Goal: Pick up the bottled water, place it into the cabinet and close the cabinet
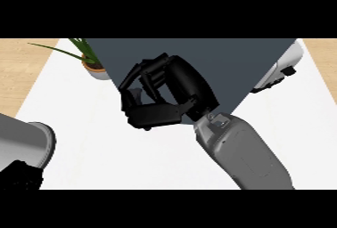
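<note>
Head view: the right hand [161,95] was seen with its fingers curled together against the dark cabinet [230,58] front, nearer than the left hand [20,176] at the lower left, while the bottled water could not be seen.

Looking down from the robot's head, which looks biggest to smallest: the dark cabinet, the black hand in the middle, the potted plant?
1. Dark cabinet
2. Right hand, though it is nearer the camera, so it may look oversized
3. Potted plant, partly hidden behind the cabinet
</note>
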You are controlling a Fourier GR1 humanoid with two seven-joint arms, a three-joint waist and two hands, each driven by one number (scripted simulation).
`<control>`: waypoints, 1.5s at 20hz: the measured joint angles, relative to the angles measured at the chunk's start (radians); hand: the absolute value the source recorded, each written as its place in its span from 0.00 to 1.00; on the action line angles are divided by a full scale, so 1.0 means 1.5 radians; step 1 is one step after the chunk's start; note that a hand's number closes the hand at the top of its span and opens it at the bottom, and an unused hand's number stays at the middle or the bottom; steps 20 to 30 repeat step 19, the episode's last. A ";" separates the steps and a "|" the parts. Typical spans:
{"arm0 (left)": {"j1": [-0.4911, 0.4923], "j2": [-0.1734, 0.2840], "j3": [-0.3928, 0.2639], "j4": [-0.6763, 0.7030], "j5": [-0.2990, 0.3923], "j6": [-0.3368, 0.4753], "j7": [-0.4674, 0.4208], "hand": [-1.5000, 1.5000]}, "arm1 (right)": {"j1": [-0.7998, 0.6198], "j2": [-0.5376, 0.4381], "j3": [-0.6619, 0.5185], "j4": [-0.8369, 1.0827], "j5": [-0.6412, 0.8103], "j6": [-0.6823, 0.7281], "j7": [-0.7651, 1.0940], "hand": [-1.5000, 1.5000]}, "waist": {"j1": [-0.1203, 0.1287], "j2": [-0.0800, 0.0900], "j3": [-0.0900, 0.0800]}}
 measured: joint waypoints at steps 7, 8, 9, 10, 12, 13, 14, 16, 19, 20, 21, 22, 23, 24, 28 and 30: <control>0.003 0.002 0.014 0.002 0.000 -0.021 0.003 1.00 | -0.030 -0.012 -0.043 0.107 -0.048 0.118 -0.080 1.00 | 0.001 -0.022 0.001; 0.005 0.005 0.017 -0.001 0.001 -0.025 0.005 1.00 | -0.031 -0.013 -0.045 0.113 -0.050 0.128 -0.089 1.00 | 0.002 -0.024 0.001; 0.005 0.005 0.016 -0.001 0.000 -0.026 0.005 1.00 | -0.031 -0.017 -0.047 0.119 -0.056 0.144 -0.097 1.00 | 0.004 -0.025 0.000; 0.005 0.003 0.015 0.001 -0.001 -0.028 0.005 1.00 | -0.033 -0.021 -0.049 0.124 -0.059 0.157 -0.104 1.00 | 0.005 -0.025 -0.001; 0.001 0.002 0.013 -0.002 -0.005 -0.026 0.007 1.00 | -0.033 -0.025 -0.049 0.132 -0.058 0.172 -0.122 1.00 | 0.006 -0.028 -0.001; -0.002 0.005 0.018 -0.004 -0.003 -0.026 0.010 1.00 | -0.034 -0.027 -0.050 0.136 -0.061 0.180 -0.125 1.00 | 0.007 -0.028 -0.002; -0.008 0.004 0.018 -0.005 -0.004 -0.023 0.012 1.00 | -0.033 -0.029 -0.050 0.139 -0.061 0.188 -0.134 1.00 | 0.008 -0.029 -0.002; -0.014 0.002 0.018 -0.003 -0.004 -0.024 0.014 1.00 | -0.034 -0.034 -0.053 0.143 -0.065 0.205 -0.146 1.00 | 0.010 -0.028 -0.003; -0.017 0.001 0.014 -0.006 -0.007 -0.023 0.019 1.00 | -0.034 -0.042 -0.054 0.147 -0.071 0.228 -0.159 1.00 | 0.013 -0.029 -0.005; -0.017 0.001 0.014 -0.006 -0.007 -0.023 0.019 1.00 | -0.034 -0.042 -0.054 0.147 -0.071 0.228 -0.159 1.00 | 0.013 -0.029 -0.005; -0.017 0.001 0.014 -0.006 -0.007 -0.023 0.019 1.00 | -0.034 -0.042 -0.054 0.147 -0.071 0.228 -0.159 1.00 | 0.013 -0.029 -0.005; -0.017 0.001 0.014 -0.006 -0.007 -0.023 0.019 1.00 | -0.034 -0.042 -0.054 0.147 -0.071 0.228 -0.159 1.00 | 0.013 -0.029 -0.005; -0.017 0.001 0.014 -0.006 -0.007 -0.023 0.019 1.00 | -0.034 -0.042 -0.054 0.147 -0.071 0.228 -0.159 1.00 | 0.013 -0.029 -0.005; -0.017 0.001 0.014 -0.006 -0.007 -0.023 0.019 1.00 | -0.034 -0.042 -0.054 0.147 -0.071 0.228 -0.159 1.00 | 0.013 -0.029 -0.005; -0.017 0.001 0.014 -0.006 -0.007 -0.023 0.019 1.00 | -0.034 -0.042 -0.054 0.147 -0.071 0.228 -0.159 1.00 | 0.013 -0.029 -0.005; -0.017 0.001 0.014 -0.006 -0.007 -0.023 0.019 1.00 | -0.034 -0.042 -0.054 0.147 -0.071 0.228 -0.159 1.00 | 0.013 -0.029 -0.005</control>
